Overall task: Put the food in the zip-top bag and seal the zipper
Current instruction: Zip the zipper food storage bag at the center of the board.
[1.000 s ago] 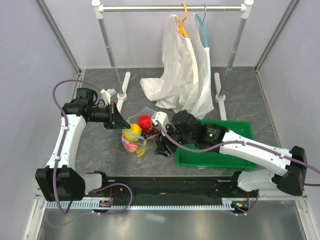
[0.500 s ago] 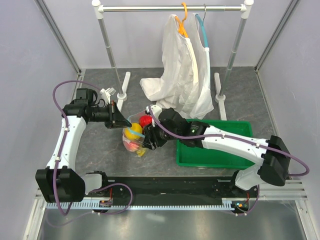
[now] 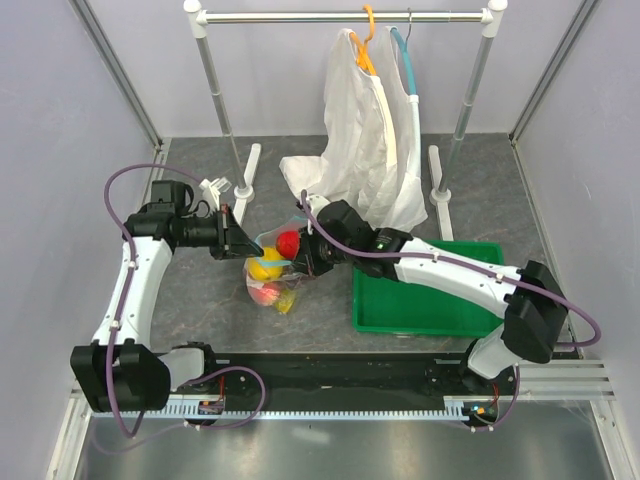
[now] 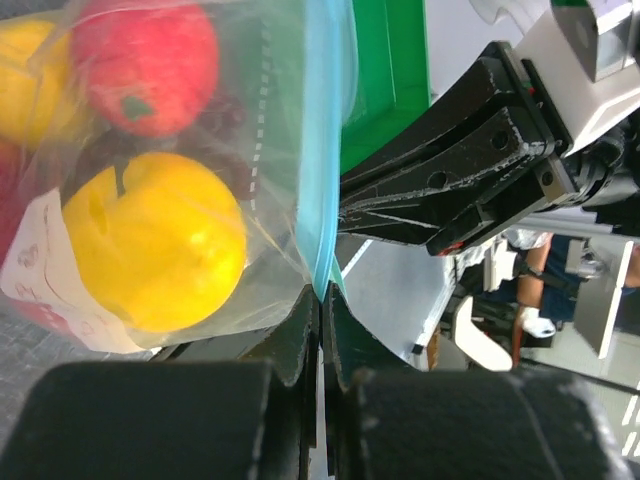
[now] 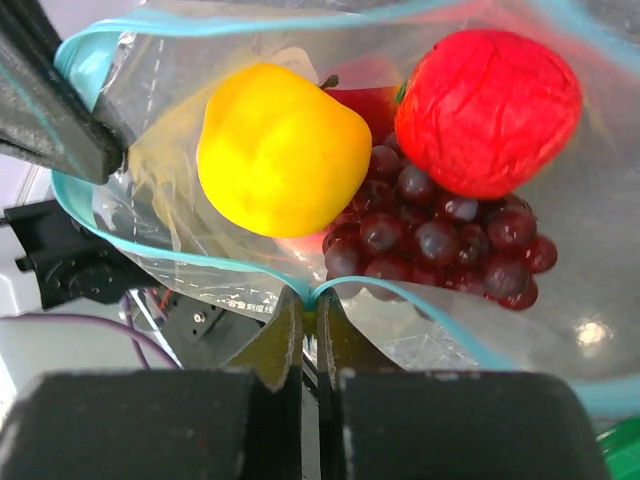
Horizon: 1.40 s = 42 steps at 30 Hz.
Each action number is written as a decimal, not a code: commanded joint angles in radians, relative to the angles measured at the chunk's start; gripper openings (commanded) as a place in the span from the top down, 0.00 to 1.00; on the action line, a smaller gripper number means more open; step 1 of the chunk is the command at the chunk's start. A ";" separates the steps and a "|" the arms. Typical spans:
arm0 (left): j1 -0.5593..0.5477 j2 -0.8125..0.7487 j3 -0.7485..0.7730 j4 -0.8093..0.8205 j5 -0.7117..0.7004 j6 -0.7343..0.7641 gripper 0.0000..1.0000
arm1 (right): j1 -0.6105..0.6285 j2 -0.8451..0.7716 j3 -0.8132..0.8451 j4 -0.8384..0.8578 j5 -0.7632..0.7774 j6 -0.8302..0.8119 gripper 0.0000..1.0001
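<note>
The clear zip-top bag (image 3: 270, 278) hangs open between my two grippers. Inside it lie the food pieces: a red round fruit (image 3: 289, 243), a yellow fruit (image 3: 266, 264) and a pink one (image 3: 265, 293) lower down. The right wrist view also shows a dark grape bunch (image 5: 440, 240) beside the red fruit (image 5: 488, 110) and the yellow fruit (image 5: 282, 150). My left gripper (image 3: 243, 243) is shut on the teal zipper (image 4: 322, 150) at the bag's left end (image 4: 322, 295). My right gripper (image 3: 303, 262) is shut on the zipper (image 5: 200, 262) at the near rim of the mouth (image 5: 310, 300).
A green bin (image 3: 400, 305) lies right of the bag, under my right arm. Behind stands a clothes rack (image 3: 345, 16) with white garments (image 3: 365, 150) draped to the floor, and its foot (image 3: 247, 170) is near my left arm. Grey walls close both sides.
My right gripper has swung left from the bin's edge to the bag's mouth and shut on the zipper. The left gripper has kept its grip in place.
</note>
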State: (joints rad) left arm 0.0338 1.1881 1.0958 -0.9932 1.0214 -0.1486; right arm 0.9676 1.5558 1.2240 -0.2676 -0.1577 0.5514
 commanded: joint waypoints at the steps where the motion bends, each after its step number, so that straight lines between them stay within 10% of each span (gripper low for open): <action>1: 0.005 -0.051 0.018 -0.038 0.013 0.090 0.97 | 0.003 -0.062 0.065 -0.002 -0.046 -0.160 1.00; 9: 0.005 -0.183 0.075 -0.067 -0.076 0.291 0.40 | 0.003 -0.164 0.140 -0.194 -0.281 -0.577 1.00; 18: 0.006 -0.445 0.012 0.080 -0.017 0.881 0.08 | 0.005 -0.200 0.163 -0.446 -0.256 -0.982 1.00; 27: 0.002 -0.663 -0.237 0.041 0.207 1.394 0.00 | 0.006 -0.233 0.187 -0.524 -0.292 -1.133 1.00; 35: -0.056 -0.418 -0.068 -0.138 0.209 1.679 0.02 | 0.020 -0.240 0.189 -0.571 -0.252 -1.257 1.00; 42: -0.287 -0.352 -0.037 -0.023 0.143 1.423 0.05 | 0.045 -0.214 0.221 -0.575 -0.206 -1.320 1.00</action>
State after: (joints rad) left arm -0.1875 0.8345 1.0241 -1.0840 1.1656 1.3857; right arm 0.9928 1.3399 1.3777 -0.8619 -0.3813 -0.6968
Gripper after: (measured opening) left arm 0.959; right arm 0.031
